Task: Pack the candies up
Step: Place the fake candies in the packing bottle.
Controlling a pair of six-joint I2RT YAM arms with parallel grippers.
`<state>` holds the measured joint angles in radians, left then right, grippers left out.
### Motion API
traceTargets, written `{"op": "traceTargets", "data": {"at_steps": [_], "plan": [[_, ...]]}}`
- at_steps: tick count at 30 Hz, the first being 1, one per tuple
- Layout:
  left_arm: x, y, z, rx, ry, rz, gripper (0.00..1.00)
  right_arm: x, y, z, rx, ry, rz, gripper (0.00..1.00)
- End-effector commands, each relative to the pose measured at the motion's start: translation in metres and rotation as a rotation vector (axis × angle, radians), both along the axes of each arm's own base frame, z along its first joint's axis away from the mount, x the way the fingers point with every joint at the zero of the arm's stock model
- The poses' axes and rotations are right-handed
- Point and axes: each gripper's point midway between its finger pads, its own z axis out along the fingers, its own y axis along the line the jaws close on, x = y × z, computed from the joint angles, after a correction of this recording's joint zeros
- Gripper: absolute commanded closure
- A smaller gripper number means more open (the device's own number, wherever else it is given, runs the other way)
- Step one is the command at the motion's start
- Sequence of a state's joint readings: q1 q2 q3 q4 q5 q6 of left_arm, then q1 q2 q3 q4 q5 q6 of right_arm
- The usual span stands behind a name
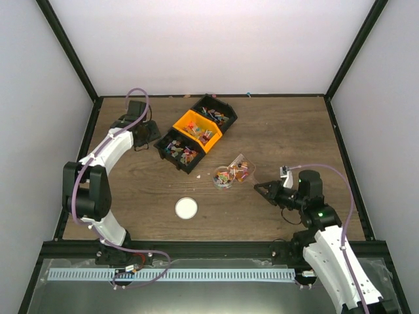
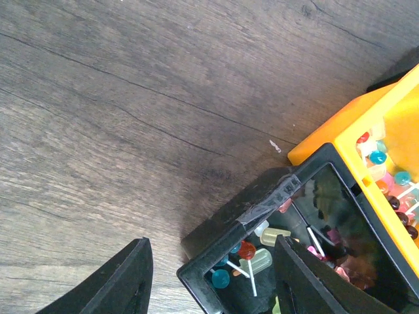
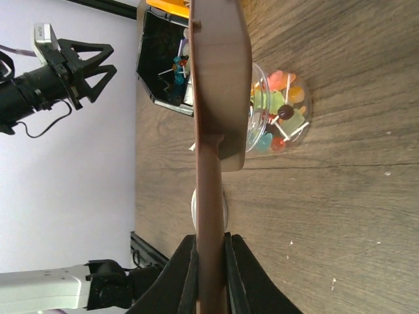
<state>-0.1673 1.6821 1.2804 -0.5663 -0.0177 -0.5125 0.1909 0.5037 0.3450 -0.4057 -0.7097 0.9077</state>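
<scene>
At the near right, the right arm (image 1: 327,235) had its jaws pressed together on the handle of the scoop (image 3: 219,85). The scoop was turned on edge, its bowl just over the right side of the jar (image 3: 306,108). That hold seemed meant to tip a load into the jar rather than carry one.

The lid (image 1: 186,208) lay on the worktop (image 1: 281,131) to the near left of the jar. It was well apart from the jar, so the mouth stayed open for filling. The jar already held a heap of candies (image 3: 283,112), so packing looked to be under way but not finished.

Farther left stood a row of three bins running diagonally. They were a black bin (image 1: 178,152), an orange bin (image 1: 198,129) and a far bin (image 1: 219,111). All three held more candies, which was the stock left to move.

At the far left, the left arm (image 1: 108,154) had its jaws spread, in the air to the left of the black bin. One finger (image 2: 124,281) was outside the wall, with a gap showing, and the other was outside it too. They gripped nothing, and were probably waiting there to steady the bin during scooping.
</scene>
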Motion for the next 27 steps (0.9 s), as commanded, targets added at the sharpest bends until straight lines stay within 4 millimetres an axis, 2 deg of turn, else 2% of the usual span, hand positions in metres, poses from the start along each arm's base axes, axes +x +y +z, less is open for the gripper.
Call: {"op": "traceTargets", "data": {"at_steps": [1,13,27], "plan": [[0.0038,-0.0028,-0.002,0.001,-0.011,-0.007,0.47,0.0014,-0.0073,0.0042,-0.112,-0.057,0.024,0.99],[0.0057,-0.0029,-0.0036,0.002,-0.012,-0.007,0.47,-0.0015,-0.0103,-0.0048,-0.167,-0.046,0.043,0.99],[0.0046,-0.0013,-0.0063,0.014,-0.009,-0.006,0.47,0.0059,-0.009,0.0003,-0.248,-0.068,0.073,0.99]]}}
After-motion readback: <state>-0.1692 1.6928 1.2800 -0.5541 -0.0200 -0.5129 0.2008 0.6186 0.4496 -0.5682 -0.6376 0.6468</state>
